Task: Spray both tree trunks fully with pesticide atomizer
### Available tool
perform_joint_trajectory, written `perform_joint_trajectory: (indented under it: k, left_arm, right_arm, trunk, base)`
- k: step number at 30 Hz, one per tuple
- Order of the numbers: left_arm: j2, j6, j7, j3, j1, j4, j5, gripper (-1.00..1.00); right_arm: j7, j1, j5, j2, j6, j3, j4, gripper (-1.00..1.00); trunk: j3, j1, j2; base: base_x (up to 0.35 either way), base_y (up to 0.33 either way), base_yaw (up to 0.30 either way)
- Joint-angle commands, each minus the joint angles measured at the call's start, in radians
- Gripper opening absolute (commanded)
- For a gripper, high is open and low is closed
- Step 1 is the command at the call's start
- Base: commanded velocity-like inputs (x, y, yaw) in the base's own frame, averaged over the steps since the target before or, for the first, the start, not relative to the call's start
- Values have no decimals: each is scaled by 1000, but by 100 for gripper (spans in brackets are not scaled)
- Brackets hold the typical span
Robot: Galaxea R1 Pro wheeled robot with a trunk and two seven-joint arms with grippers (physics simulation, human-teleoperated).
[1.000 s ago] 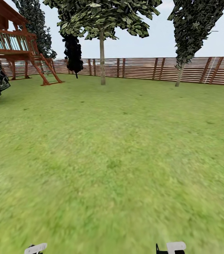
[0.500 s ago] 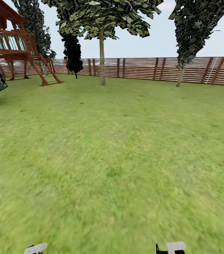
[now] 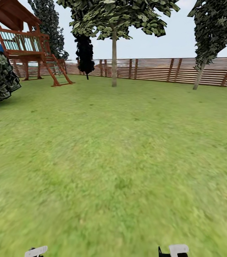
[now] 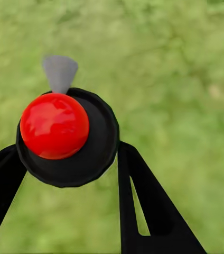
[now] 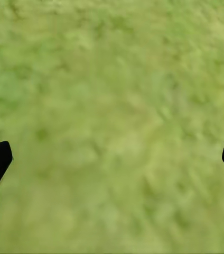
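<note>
Two trunks (image 3: 114,60) stand by your fence (image 3: 163,69) across the lawn (image 3: 113,160). Your left end effector (image 4: 70,159) grips the atomizer (image 4: 64,135); the right end effector (image 5: 112,159) gapes wide, empty.

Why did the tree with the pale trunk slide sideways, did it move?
No. The tree and fence slid right together; the camera turned, not the tree.

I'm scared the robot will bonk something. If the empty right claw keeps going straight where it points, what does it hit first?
Most likely just the lawn. The right claw is open and aimed down at bare grass, with nothing between its fingers. How far off the grass lies is unclear.
</note>
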Motion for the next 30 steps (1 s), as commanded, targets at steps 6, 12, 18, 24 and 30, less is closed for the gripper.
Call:
perform_joint_trajectory:
  k: [6,12,18,24,30]
  left_arm:
    - [0,-4,0,8,-1,1,-10,-100]
    - [0,-4,0,10,-1,1,-10,-100]
    - [0,-4,0,10,-1,1,-10,-100]
    - [1,-4,0,10,-1,1,-10,-100]
    - [1,-4,0,10,-1,1,-10,-100]
  right_arm:
    - [-7,-1,10,1,-2,-5,2,100]
    - [-7,-1,10,1,-2,-5,2,100]
    - [-7,-1,9,3,-2,-5,3,100]
    - [-7,-1,9,3,-2,-5,3,100]
    - [-7,-1,9,3,-2,-5,3,100]
  trunk:
    - [-1,0,0]
    - [-1,0,0]
    - [-1,0,0]
    - [-1,0,0]
    - [-1,0,0]
  base:
    - [338,0,79]
    - [338,0,2]
    - [338,0,0]
    - [338,0,0]
    - [338,0,0]
